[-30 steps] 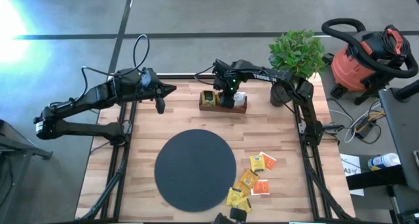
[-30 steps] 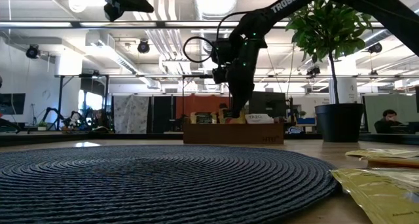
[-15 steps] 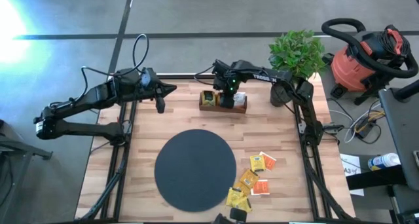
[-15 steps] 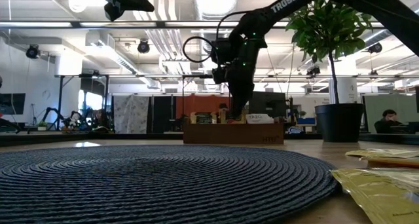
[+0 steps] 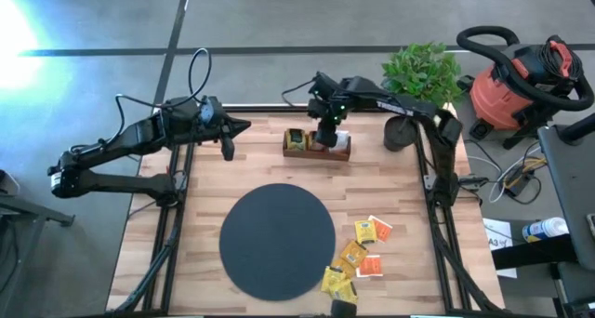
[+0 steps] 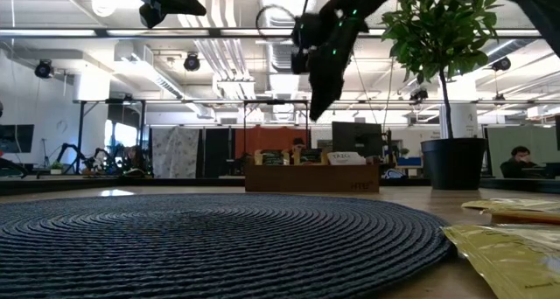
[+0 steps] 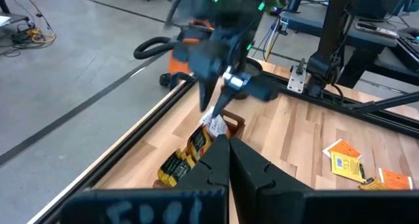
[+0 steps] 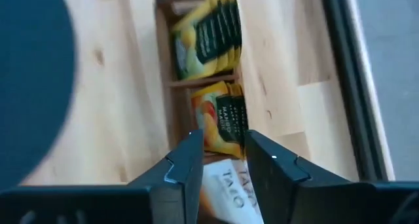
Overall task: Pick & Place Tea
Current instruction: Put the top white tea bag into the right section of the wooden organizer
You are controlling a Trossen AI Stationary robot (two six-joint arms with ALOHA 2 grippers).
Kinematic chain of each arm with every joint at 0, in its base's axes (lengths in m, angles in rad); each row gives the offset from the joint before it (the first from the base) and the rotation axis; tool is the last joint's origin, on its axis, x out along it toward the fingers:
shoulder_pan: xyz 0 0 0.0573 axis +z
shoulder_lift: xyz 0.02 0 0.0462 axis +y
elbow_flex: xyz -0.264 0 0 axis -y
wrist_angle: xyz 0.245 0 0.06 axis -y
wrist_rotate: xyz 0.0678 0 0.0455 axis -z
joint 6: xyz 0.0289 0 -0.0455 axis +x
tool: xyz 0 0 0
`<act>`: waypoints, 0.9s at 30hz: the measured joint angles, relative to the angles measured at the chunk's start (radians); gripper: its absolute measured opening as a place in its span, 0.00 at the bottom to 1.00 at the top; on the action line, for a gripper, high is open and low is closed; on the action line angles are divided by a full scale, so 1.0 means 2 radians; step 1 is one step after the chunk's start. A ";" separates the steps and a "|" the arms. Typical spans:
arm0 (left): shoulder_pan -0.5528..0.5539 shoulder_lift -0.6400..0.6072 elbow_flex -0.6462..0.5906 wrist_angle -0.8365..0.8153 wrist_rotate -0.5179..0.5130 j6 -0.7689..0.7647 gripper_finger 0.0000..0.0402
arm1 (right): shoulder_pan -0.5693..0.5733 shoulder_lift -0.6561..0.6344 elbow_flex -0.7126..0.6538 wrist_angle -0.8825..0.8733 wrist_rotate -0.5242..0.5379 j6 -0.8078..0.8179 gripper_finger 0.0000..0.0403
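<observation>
**A:** Where is the right gripper (image 5: 323, 138)?

**B:** It hangs over the wooden tray (image 5: 317, 152) at the far edge of the table (image 5: 204, 192), clear of it. In the right wrist view its 2 fingers (image 8: 186, 164) stand apart with nothing between them.

**A:** And the tea?

**B:** Several sachets stand upright in the tray's compartments: yellow ones (image 8: 206, 31) in 1, yellow-orange ones (image 8: 219, 118) in the next, a white one (image 8: 226, 185) just under the fingers. More sachets (image 5: 358, 258) lie loose on the table, right of the black round mat (image 5: 276, 240), some overlapping.

**A:** The left gripper (image 5: 227, 154)?

**B:** It hovers above the table's far-left part, well apart from the tray, fingers (image 7: 226, 160) pressed together and empty.

**A:** Anything else?

**B:** A potted plant (image 5: 420, 76) sits at the far-right corner.
</observation>
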 joint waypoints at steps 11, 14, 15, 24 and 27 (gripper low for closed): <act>0.000 0.000 -0.027 0.025 0.006 0.002 0.01 | 0.086 -0.045 -0.037 -0.134 -0.053 0.077 0.25; 0.000 0.000 -0.032 0.026 0.011 0.003 0.01 | 0.128 -0.045 -0.068 -0.151 -0.055 0.105 0.26; 0.000 0.000 -0.032 0.026 0.014 0.004 0.01 | 0.142 -0.045 -0.081 -0.153 -0.055 0.116 0.26; 0.000 0.000 -0.033 0.026 0.018 0.015 0.01 | 0.255 -0.088 -0.207 -0.108 -0.059 0.292 0.24; 0.000 0.000 -0.036 0.026 0.019 0.014 0.01 | 0.289 -0.124 -0.248 -0.067 -0.060 0.379 0.23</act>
